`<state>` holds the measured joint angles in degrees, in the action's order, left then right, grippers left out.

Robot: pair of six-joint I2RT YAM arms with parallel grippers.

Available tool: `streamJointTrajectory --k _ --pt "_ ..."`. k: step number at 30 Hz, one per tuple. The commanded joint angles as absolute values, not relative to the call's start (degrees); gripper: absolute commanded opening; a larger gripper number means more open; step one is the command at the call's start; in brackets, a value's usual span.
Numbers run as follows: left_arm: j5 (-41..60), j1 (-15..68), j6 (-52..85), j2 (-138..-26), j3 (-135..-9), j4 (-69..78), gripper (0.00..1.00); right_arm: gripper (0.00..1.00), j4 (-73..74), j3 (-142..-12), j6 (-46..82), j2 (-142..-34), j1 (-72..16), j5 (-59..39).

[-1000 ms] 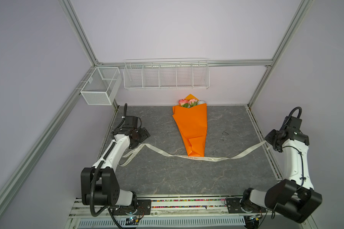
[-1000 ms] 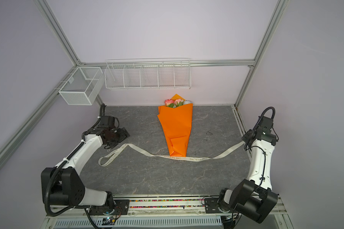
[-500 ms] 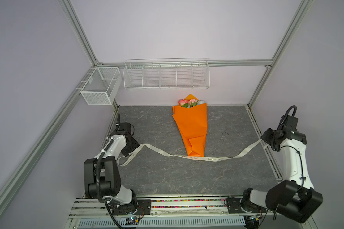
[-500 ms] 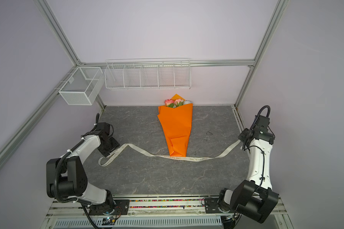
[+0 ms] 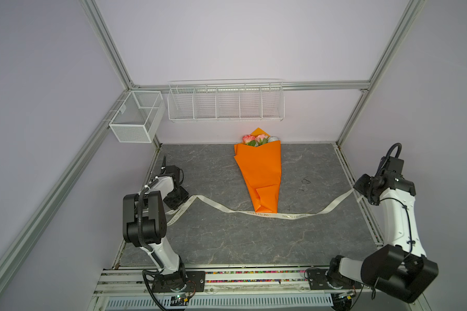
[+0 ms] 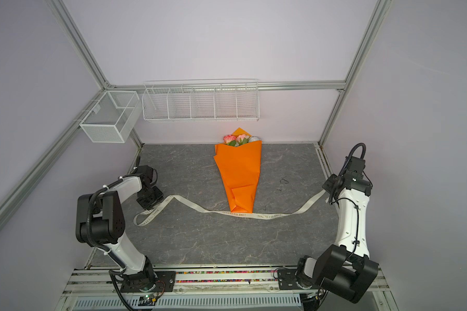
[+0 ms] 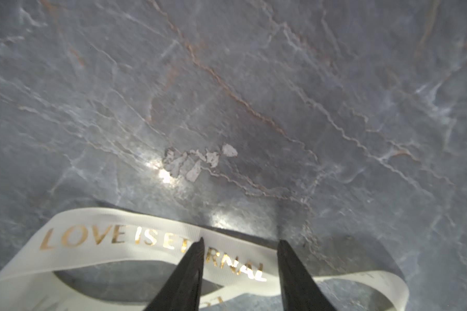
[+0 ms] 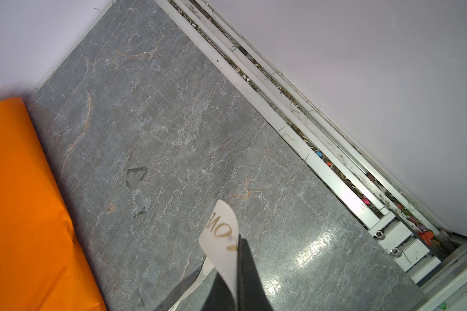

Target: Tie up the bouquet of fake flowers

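Left claw straddles the ribbon, jaws apart, nothing pinched yet; right claw clamps the far end. Bouquet lies between them, unbound. Next up, likely: pinch, then cross both ends over it.

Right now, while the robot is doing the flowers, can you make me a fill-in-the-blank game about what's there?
1. The bouquet looks bright ____ on the outside.
2. The gold words on the ribbon say LOVE IS ____.
3. The right claw is pinching one end of the ____.

Missing words: orange; ETERNAL; ribbon.
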<state>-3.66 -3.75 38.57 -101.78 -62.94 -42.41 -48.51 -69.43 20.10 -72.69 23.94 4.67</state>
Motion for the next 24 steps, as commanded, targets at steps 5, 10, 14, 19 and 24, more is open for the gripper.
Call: streamJointTrajectory --k 5,10,14,19,24 --pt "-4.21 -3.99 36.18 -102.63 -63.35 -41.88 0.14 0.07 -48.48 -70.57 19.25 -72.65 23.55 4.38" --pt "-5.57 -4.0 34.26 -100.86 -64.56 -43.42 0.0 0.07 -48.42 -70.47 18.98 -72.81 23.58 5.1" --pt "-6.95 -4.21 33.33 -100.12 -65.21 -44.3 0.0 0.07 -48.49 -70.41 18.88 -72.68 23.55 5.38" --pt "-5.93 -4.26 32.57 -100.83 -65.37 -43.59 0.09 0.07 -48.52 -70.31 18.66 -72.2 23.55 5.46" --pt "-4.36 -4.23 32.1 -101.38 -65.39 -42.91 0.33 0.06 -48.52 -70.4 18.63 -72.16 23.55 5.32"
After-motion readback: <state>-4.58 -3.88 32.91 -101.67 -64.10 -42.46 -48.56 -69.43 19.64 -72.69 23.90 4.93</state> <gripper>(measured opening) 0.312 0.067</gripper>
